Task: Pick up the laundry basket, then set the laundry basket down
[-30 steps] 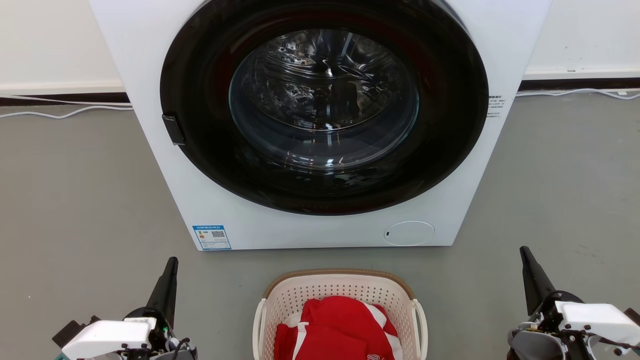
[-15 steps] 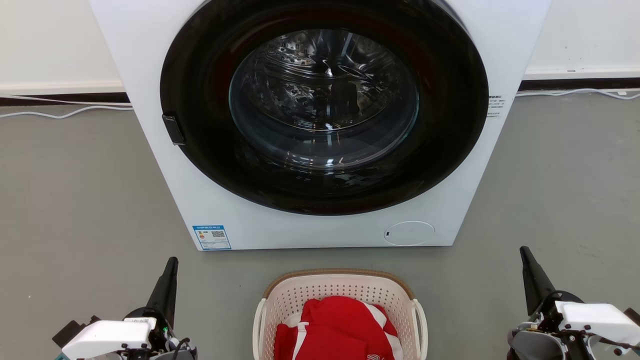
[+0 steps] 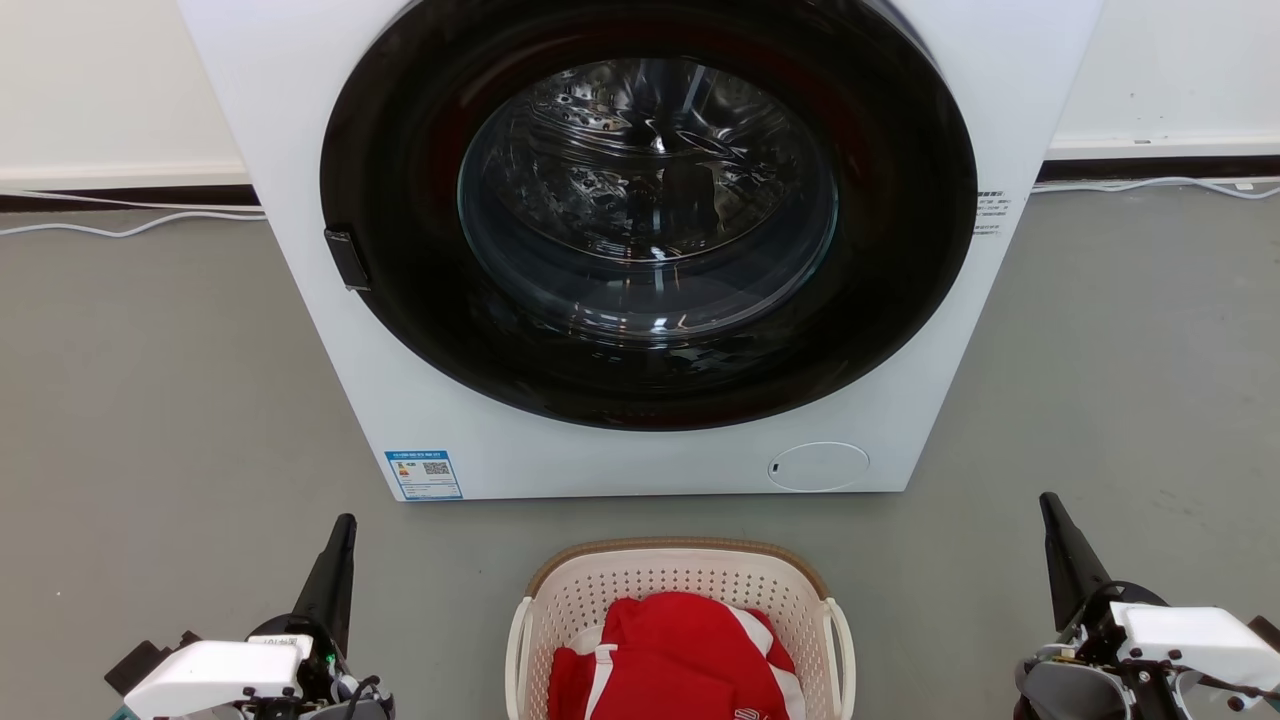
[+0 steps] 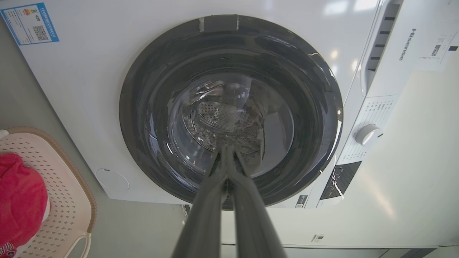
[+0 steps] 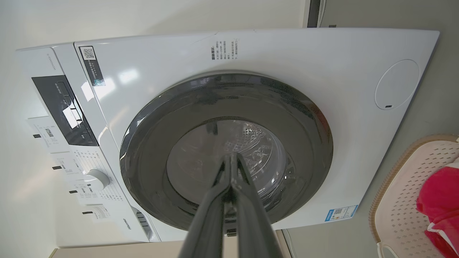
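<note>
Two grippers: the left gripper and the right gripper sit low at either side of the head view. Each has its fingers pressed together and holds nothing; both wrist views show the dark fingers meeting at their tips.
Laundry basket: the laundry basket stands on the grey floor between the two grippers, just in front of the washing machine and apart from both grippers.
Contents: a red garment with white stripes is heaped inside.
Step in hand: judged to be the approach; the pick-up has not begun.
Grasp sites: the left handle and the right handle are white loops, one on each side wall.
Method: spread each pair of fingers first, bring each gripper inward and down to the handle on its own side, close on both at matching height, then raise both together.
Caution: an uneven lift would probably tip the load. With the machine close ahead, lift straight up rather than forward.
</note>
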{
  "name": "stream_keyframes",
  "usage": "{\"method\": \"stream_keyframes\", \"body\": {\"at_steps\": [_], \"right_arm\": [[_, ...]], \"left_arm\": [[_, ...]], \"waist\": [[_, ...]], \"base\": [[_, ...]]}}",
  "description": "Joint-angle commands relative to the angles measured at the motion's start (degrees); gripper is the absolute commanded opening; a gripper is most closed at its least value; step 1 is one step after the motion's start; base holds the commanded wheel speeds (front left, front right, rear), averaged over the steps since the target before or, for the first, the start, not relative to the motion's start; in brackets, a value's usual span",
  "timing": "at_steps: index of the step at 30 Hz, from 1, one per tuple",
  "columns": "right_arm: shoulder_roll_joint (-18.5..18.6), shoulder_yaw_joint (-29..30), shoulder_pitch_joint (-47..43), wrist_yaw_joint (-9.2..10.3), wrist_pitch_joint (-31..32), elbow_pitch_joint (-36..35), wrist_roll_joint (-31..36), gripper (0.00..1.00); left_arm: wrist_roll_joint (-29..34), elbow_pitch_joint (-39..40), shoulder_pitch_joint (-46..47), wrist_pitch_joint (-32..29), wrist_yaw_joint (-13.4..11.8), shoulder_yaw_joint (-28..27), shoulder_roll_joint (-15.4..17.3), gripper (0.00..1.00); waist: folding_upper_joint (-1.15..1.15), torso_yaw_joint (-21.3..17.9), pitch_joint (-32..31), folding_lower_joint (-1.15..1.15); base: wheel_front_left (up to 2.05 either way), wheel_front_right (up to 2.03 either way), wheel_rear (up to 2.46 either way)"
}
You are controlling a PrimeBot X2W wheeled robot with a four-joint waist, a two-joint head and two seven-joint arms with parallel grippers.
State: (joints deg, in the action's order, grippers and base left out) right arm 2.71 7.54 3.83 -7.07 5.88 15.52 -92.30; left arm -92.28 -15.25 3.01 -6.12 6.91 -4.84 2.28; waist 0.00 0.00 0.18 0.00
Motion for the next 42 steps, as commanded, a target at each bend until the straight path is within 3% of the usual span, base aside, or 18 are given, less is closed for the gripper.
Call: {"method": "stream_keyframes", "body": {"at_steps": [1,7,8,18,22,42], "right_arm": [[0.17,-1.04,2.36,-0.42,0.59,-1.5,0.12,0.0],[0.17,-1.04,2.36,-0.42,0.59,-1.5,0.12,0.0],[0.0,0.0,0.0,0.0,0.0,0.02,0.0,1.0],[-0.2,-1.23,-0.82,0.0,-1.09,1.01,0.11,1.0],[-0.19,-1.93,-0.63,-0.02,-1.77,0.61,0.23,1.0],[0.37,-5.12,0.67,-0.08,-5.02,-1.56,4.47,1.0]], "left_arm": [[0.1,1.23,3.18,-0.35,0.58,-1.66,0.6,0.0],[0.1,1.23,3.18,-0.35,0.58,-1.66,0.6,0.0],[0.0,-0.01,0.0,0.0,-0.01,0.0,0.0,1.0],[0.21,-1.32,-0.84,1.28,-0.13,0.6,-0.38,1.0],[0.4,-0.99,-0.71,1.96,-0.11,0.9,-0.35,1.0],[5.67,1.67,0.36,5.15,0.01,2.3,-0.19,1.0]], "waist": [[0.0,0.0,0.0,0.0],[0.0,0.0,0.0,0.0],[0.0,0.0,0.0,0.0],[0.0,-0.01,-0.04,0.13],[0.0,-0.01,0.09,0.01],[0.0,-0.12,0.42,0.0]], "base": [[0.0,0.0,0.0],[0.0,0.0,0.0],[0.0,0.0,0.0],[0.0,0.0,0.0],[0.0,0.0,0.0],[0.0,0.0,0.0]]}}
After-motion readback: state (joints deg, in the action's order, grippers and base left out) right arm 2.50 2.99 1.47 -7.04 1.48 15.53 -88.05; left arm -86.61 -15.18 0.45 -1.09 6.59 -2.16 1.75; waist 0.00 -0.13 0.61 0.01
